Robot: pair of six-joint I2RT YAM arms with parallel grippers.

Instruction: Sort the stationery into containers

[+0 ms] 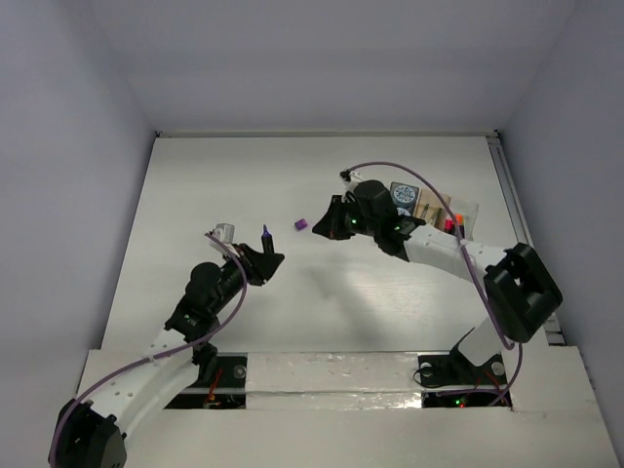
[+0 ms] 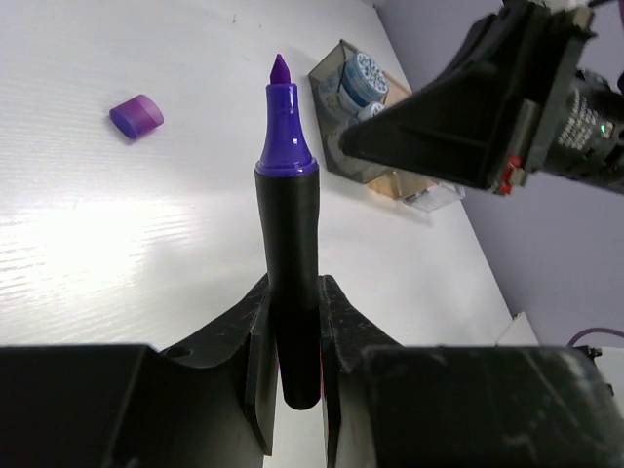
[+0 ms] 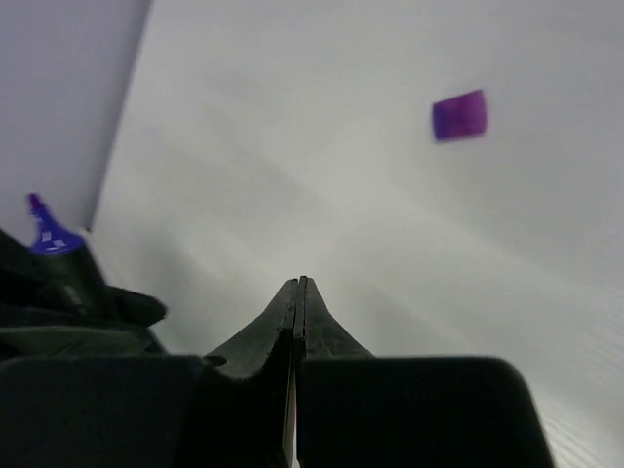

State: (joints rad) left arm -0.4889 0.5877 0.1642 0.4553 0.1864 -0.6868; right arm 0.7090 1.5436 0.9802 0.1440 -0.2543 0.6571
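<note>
A capless highlighter [image 2: 286, 224] is clamped by the left gripper [image 2: 292, 322], its cap [image 2: 136, 115] at ten o'clock. The right gripper [image 3: 299, 292] is closed, nothing seen held. Some patterned pieces [image 2: 363, 78] are already stowed.

A black body and purple tip are seen on the marker [image 2: 290, 283], purple on the loose cap [image 2: 136, 116], blue-and-white patterning on the round pieces [image 2: 362, 80].

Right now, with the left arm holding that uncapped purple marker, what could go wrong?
The purple marker in the left gripper has its tip bare; brushing the table or the right gripper nearby could leave ink. The right gripper is shut and empty, so nudging the loose purple cap could push it away. The two arms are close and might collide.
</note>
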